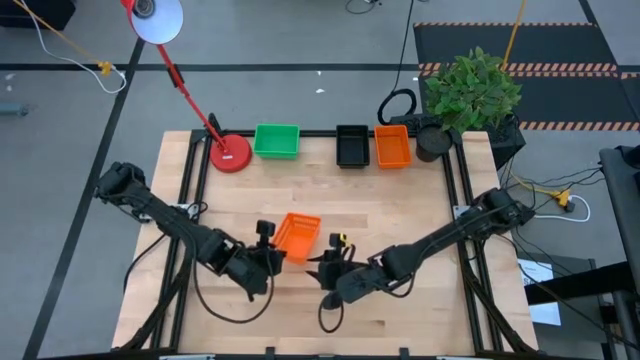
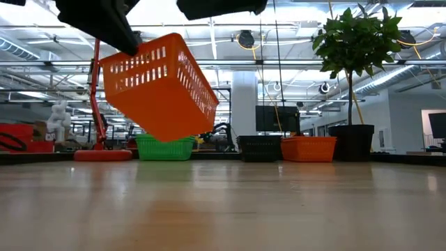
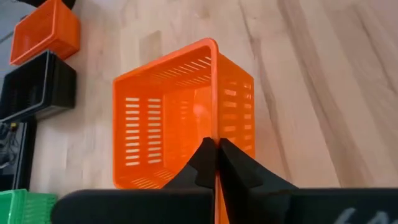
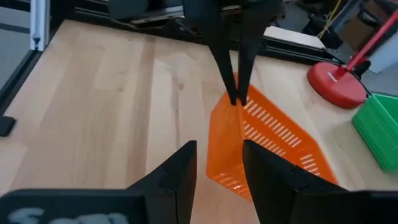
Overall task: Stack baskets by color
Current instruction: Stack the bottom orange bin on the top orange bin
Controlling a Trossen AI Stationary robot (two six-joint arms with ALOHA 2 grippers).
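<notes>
An orange basket (image 1: 297, 235) hangs tilted above the table's near middle, its bottom clear of the wood (image 2: 167, 118). My left gripper (image 3: 217, 144) is shut on it and reaches in from the table's left (image 1: 270, 252). My right gripper (image 4: 219, 152) stands open just to the basket's right (image 1: 328, 262), with nothing between its fingers. Along the far edge stand a green basket (image 1: 277, 140), a black basket (image 1: 352, 145) and another orange basket (image 1: 392, 146), each resting on its bottom. My left gripper pinches the rim of one side wall (image 3: 216, 127) of the orange basket, one finger inside the basket and one outside (image 3: 239, 168). The fingers slant down from the table's left. The basket hangs tilted below them (image 2: 160, 87), lifted clear of the table.
A red lamp base (image 1: 230, 153) stands left of the green basket, its arm rising toward the far left. A dark plant pot (image 1: 432, 142) with a leafy plant stands at the far right corner. Bare wood lies between the far row and the grippers.
</notes>
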